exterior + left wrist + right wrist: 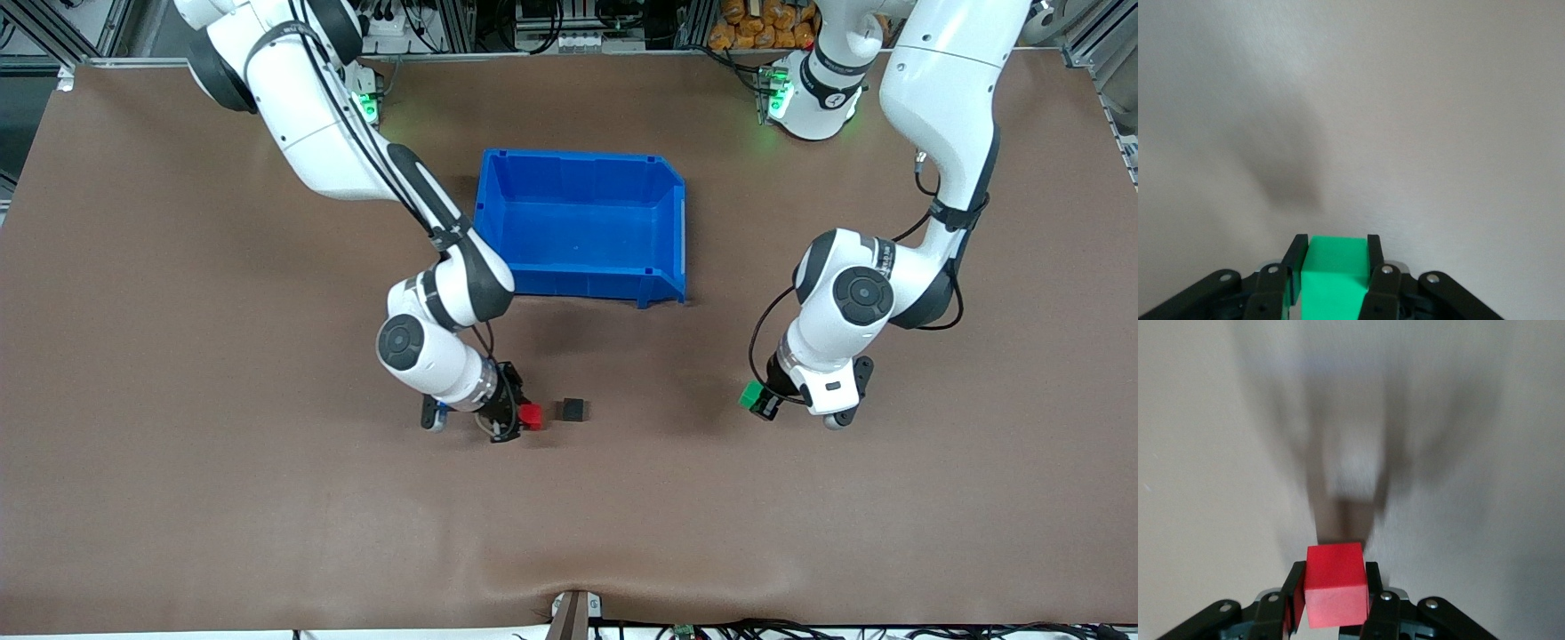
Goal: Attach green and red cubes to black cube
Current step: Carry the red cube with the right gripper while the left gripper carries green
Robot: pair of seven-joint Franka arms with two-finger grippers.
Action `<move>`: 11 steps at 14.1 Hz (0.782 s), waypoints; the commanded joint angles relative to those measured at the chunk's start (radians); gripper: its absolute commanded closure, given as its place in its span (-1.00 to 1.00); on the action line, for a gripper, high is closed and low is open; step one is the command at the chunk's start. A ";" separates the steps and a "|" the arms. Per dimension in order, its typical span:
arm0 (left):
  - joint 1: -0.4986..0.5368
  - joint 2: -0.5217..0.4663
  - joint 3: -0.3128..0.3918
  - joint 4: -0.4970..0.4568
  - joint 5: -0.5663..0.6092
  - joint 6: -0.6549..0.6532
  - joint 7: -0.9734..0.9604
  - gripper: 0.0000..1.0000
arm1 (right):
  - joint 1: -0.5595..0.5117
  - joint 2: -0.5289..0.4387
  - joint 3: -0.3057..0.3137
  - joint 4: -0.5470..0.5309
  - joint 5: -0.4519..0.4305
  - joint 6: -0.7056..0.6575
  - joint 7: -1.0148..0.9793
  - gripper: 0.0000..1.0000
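right gripper (524, 416) gripping red cube (531, 416) between its fingers (1293, 593), hanging low over brown bench (178, 498), just beside black cube (572, 409). small gap showing between the two cubes. black cube sitting on bench, nearer front camera than blue bin (582, 224), roughly mid-bench. left gripper (756, 398) pinching green cube (752, 394) between its fingers (1294, 265), hovering over bare bench toward left arm's end, well apart from black cube. blue bin standing open, nothing showing inside.
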 commanded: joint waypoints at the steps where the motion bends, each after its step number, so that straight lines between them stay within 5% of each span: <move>1: -0.043 0.087 0.006 0.140 0.007 -0.026 -0.191 1.00 | 0.012 0.031 0.007 0.051 0.015 0.002 0.035 1.00; 4: -0.080 0.159 0.008 0.283 0.008 -0.144 -0.304 1.00 | 0.023 0.032 0.007 0.046 0.013 -0.002 0.041 1.00; 8: -0.106 0.193 0.011 0.358 0.007 -0.175 -0.415 1.00 | 0.032 0.040 0.007 0.046 0.015 -0.001 0.041 1.00; 11: -0.137 0.254 0.020 0.433 0.007 -0.177 -0.541 1.00 | 0.032 0.040 0.007 0.048 0.012 0.002 0.040 0.39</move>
